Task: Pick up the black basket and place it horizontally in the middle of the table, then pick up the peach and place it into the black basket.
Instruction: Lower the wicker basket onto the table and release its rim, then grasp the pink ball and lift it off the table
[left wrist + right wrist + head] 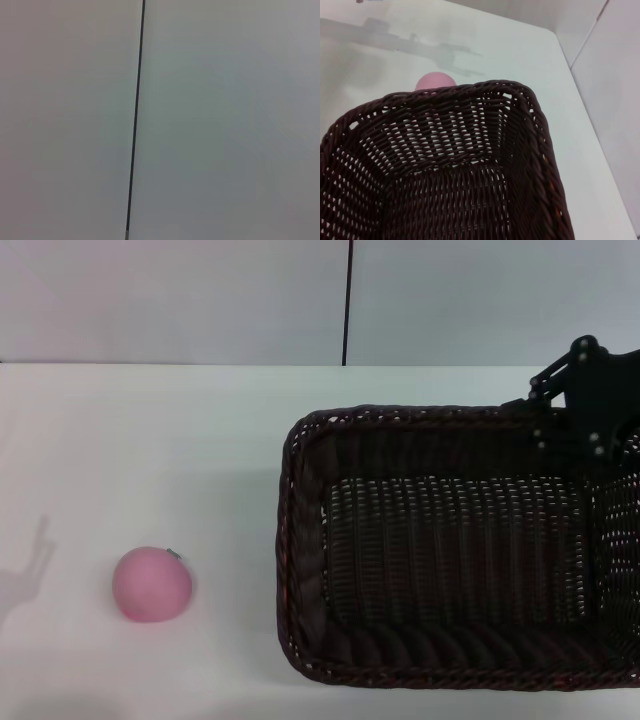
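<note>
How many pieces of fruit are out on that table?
1. A peach sits on the table, at the robot's left, apart from the basket. No fruit shows inside the basket, though its right end runs out of view.

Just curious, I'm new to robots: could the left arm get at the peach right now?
Probably yes: the peach sits alone on the table on the robot's left, nothing over or beside it. The left arm itself is out of view.

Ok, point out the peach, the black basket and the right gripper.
the peach [151, 584]: head view, middle of the fruit.
the black basket [300, 540]: head view, left braided rim.
the right gripper [590, 400]: head view, black body over the basket's far right rim.
</note>
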Tool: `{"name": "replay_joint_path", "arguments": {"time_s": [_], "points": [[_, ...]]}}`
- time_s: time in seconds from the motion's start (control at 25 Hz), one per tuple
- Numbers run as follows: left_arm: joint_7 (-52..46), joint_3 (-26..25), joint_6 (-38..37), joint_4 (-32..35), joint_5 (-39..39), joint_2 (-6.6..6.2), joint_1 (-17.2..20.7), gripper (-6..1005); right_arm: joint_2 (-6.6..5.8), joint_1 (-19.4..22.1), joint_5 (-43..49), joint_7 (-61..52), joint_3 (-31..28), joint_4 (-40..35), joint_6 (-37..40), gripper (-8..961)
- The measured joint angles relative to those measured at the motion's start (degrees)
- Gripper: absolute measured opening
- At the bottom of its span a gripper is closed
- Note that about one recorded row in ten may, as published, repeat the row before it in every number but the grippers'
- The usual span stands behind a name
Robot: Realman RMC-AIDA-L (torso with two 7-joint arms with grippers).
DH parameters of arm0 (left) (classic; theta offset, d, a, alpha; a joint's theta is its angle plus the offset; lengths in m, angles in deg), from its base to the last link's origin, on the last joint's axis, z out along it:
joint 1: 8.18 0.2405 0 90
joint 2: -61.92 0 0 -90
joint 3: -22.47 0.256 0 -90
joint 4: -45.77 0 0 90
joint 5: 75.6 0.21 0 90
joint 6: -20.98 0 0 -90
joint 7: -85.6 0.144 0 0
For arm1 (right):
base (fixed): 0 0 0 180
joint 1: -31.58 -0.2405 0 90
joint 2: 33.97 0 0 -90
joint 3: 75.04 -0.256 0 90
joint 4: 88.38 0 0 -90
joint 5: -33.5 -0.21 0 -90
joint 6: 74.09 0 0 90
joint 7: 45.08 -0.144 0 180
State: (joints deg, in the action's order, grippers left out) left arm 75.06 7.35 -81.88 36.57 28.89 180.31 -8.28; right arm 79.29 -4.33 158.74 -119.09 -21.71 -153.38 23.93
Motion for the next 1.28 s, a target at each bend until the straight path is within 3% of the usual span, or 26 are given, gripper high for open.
{"name": "replay_joint_path", "arguments": {"time_s": [0.52, 0.72, 1.0, 1.28], "points": [[0.00, -0.12, -0.17, 0.21, -0.01, 0.00, 0.02, 809, 2.92, -0.21, 3.57, 2.80, 0.17, 0.83, -3.15, 246], [0.00, -0.18, -0.58, 0.25, -0.08, -0.07, 0.07, 809, 4.78, 0.55, 6.11, 2.41, 0.56, -0.79, -5.23, 268], [0.00, -0.18, -0.89, 0.23, -0.08, -0.10, 0.46, 808, 5.21, 1.19, 6.33, 2.45, 0.89, -1.46, -6.26, 298], [-3.77, 1.04, -1.75, 2.08, 0.63, -0.35, 0.56, 809, 5.56, 5.00, 1.33, 0.47, 0.29, -6.33, -5.41, 564]]}}
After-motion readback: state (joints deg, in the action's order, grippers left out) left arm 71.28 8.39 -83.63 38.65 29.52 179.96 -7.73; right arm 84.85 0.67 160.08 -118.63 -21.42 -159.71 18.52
